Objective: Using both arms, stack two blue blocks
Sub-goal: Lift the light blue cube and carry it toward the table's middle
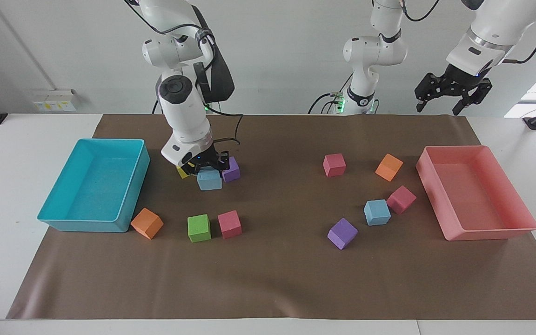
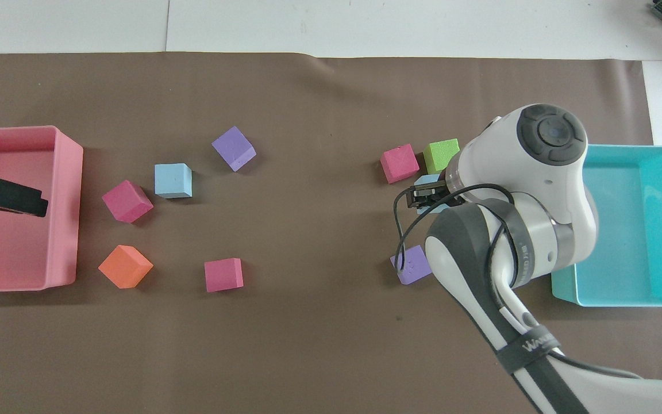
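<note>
Right end effector [image 1: 209, 168] clamped on blue block [image 1: 209, 179], aloft near pink and green cubes. Second blue block [image 1: 377, 212] on worktop beside pink cube [image 1: 401, 199]. Left end effector [image 1: 452, 93] waits over worktop edge, fingers spread, empty. Risk: neighbouring pink cube fouling placement; soft foam slipping.

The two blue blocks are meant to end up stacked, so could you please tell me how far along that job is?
Done: the right gripper has picked one blue block up; it hangs above the brown mat. In hand: that block is in the air near the pink and green cubes. Left: the second blue block lies alone beside a pink cube, nothing stacked on it. The left gripper waits, open, over the pink tray.
</note>
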Tool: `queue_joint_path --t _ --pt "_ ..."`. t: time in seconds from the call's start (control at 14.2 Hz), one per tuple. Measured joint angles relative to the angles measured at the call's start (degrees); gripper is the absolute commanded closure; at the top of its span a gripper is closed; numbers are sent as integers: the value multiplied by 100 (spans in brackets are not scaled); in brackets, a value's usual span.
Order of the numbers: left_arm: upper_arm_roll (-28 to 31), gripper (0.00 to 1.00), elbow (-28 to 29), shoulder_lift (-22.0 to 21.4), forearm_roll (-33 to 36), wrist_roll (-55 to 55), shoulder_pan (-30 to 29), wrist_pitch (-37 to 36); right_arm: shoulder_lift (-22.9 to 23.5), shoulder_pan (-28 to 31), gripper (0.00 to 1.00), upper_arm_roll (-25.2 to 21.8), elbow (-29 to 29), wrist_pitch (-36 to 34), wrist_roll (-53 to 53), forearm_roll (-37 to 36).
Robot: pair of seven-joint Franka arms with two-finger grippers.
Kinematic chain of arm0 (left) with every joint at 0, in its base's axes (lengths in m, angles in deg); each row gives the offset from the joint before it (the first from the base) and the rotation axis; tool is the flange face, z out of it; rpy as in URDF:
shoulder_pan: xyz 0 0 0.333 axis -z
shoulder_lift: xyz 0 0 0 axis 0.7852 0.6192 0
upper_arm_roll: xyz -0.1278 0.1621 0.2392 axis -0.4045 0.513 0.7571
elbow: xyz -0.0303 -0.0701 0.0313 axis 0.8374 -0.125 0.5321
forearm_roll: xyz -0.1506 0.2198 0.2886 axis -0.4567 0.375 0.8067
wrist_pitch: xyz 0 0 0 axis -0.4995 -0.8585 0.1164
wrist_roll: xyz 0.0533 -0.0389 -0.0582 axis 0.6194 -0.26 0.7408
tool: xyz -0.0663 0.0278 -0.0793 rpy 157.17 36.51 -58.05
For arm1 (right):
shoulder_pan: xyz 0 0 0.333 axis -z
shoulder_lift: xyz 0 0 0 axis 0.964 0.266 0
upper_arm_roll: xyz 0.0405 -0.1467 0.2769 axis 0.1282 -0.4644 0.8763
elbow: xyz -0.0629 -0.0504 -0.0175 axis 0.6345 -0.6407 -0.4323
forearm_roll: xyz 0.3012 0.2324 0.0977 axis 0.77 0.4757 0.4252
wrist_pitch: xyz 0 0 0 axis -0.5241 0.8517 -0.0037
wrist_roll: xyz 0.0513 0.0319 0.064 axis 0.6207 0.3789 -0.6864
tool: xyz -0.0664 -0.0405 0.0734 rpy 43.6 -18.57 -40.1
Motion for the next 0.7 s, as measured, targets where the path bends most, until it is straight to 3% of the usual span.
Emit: queue_joint_path --t 0.42,0.7 --pt "0 0 20 -2 0 1 0 0 837 -763 100 18 -701 3 -1285 0" --pt "-1 0 23 -3 0 1 0 0 1287 -1273 100 32 -860 485 -1608 21"
